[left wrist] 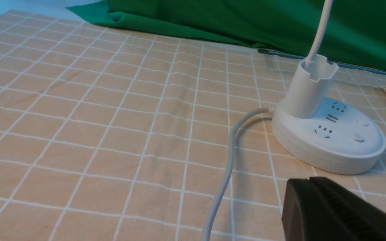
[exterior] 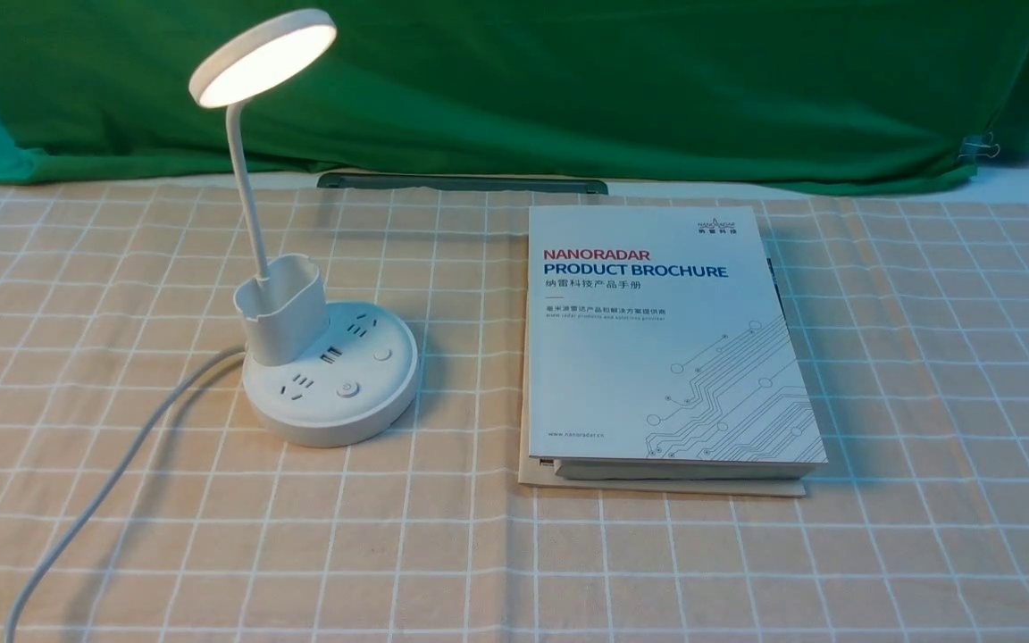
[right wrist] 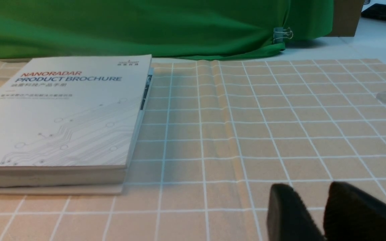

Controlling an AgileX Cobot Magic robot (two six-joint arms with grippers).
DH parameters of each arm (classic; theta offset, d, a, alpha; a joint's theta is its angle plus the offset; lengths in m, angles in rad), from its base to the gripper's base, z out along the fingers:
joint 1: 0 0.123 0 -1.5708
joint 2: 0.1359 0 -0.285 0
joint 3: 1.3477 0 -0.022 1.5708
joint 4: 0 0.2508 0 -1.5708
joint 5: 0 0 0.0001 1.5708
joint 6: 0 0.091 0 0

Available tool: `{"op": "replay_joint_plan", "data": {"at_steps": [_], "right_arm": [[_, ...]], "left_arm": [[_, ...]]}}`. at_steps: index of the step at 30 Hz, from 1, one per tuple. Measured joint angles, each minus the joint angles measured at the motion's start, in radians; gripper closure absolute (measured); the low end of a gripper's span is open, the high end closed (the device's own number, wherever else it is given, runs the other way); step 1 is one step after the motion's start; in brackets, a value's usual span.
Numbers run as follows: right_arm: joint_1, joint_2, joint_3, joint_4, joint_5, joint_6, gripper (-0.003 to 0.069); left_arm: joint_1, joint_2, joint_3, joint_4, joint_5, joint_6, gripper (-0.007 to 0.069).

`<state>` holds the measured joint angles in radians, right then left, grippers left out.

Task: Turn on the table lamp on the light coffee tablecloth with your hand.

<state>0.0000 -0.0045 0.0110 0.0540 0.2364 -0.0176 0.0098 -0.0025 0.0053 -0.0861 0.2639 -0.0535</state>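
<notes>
1. Nearest, the left gripper (left wrist: 308, 180) has its jaws pressed together; the right gripper (right wrist: 310, 187) has them slightly spread, a gap between the tips.
2. The cord (exterior: 129, 455) runs from the lamp's base toward the near left, lying across the cloth.
3. The table lamp (exterior: 331, 379) stands left of centre on the light coffee tablecloth (exterior: 300, 554), its disc head (exterior: 269, 62) glowing. Bare cloth lies in front of it.
4. Right of it, across a strip of open cloth, lies a stack of brochures (exterior: 666, 357). The top cover reads "NANORADAR PRODUCT BROCHURE", with Chinese text and "www.nanoradar.cn"; the logo is at its far right corner.
5. Open cloth extends right of the stack.
6. At the cloth's far edge is a dark flat bar (exterior: 461, 184); behind hangs a green backdrop (exterior: 514, 89), with a binder clip (exterior: 979, 147) at its right.
</notes>
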Motion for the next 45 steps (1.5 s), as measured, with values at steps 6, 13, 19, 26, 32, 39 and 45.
{"op": "replay_joint_plan", "data": {"at_steps": [6,13,19,26,32,39,45], "right_arm": [[0.0,0.0,0.0,0.0,0.0,0.0,0.0421],[0.0,0.0,0.0,0.0,0.0,0.0,0.0421],[0.0,0.0,0.0,0.0,0.0,0.0,0.0421],[0.0,0.0,0.0,0.0,0.0,0.0,0.0421],[0.0,0.0,0.0,0.0,0.0,0.0,0.0421],[0.0,0.0,0.0,0.0,0.0,0.0,0.0421],[0.0,0.0,0.0,0.0,0.0,0.0,0.0421]], "left_arm": [[-0.022,0.0,0.0,0.01,-0.007,0.0,0.0607],[-0.022,0.0,0.0,0.01,-0.01,0.004,0.0605],[-0.022,0.0,0.0,0.022,-0.047,0.004,0.0603],[-0.023,0.0,0.0,0.028,-0.051,0.004,0.0603],[-0.023,0.0,0.0,0.029,-0.051,0.004,0.0603],[-0.023,0.0,0.0,0.032,-0.051,0.004,0.0603],[-0.023,0.0,0.0,0.032,-0.051,0.004,0.0603]]}}
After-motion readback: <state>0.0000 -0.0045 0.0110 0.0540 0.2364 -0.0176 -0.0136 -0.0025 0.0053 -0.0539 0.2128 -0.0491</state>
